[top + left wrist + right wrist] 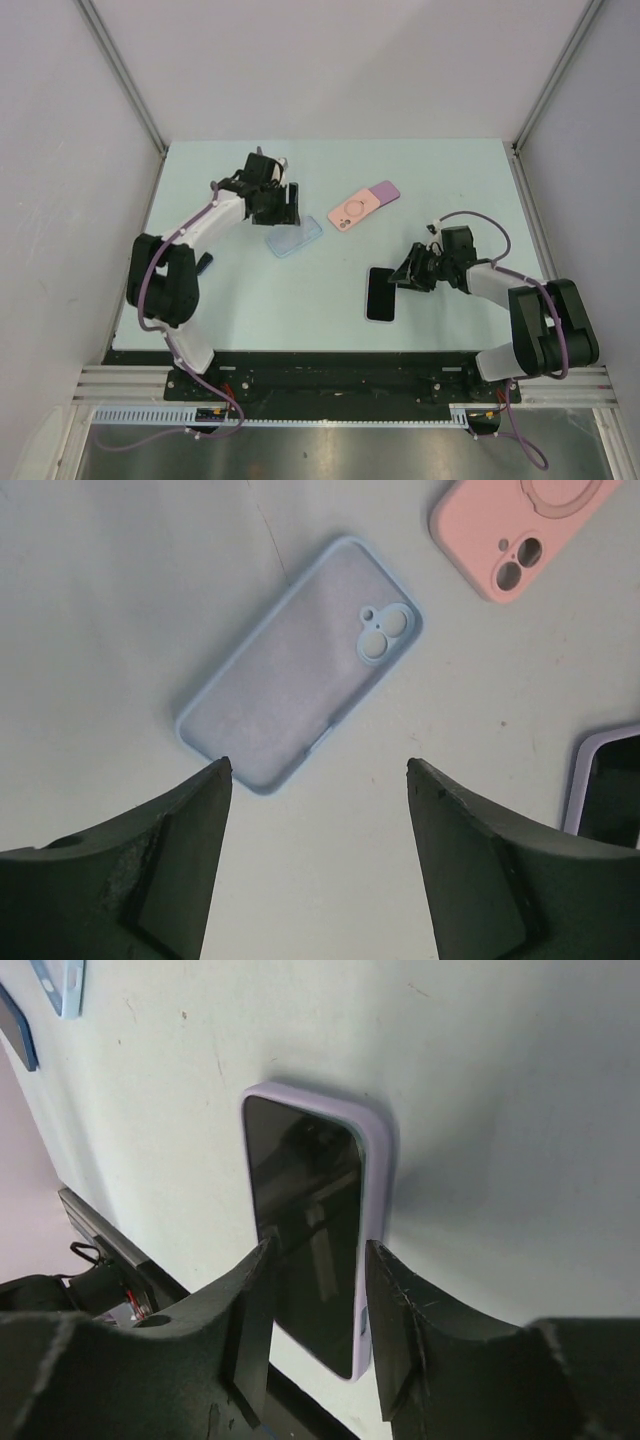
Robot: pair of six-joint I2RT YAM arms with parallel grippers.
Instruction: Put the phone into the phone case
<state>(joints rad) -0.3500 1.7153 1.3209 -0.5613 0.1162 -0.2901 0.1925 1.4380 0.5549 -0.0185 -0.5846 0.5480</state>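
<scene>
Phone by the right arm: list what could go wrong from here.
1. The phone already sits in a lilac shell, so it likely won't fit the blue case unless that is stripped off.
2. The right end effector closely flanks the phone; pulling away could nudge it.

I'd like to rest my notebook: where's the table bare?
Bare: the far right corner beyond the lilac rectangular item, and the near strip left of the black glossy phone. Crowded: the middle, around the pale blue plastic case and pink case.
</scene>
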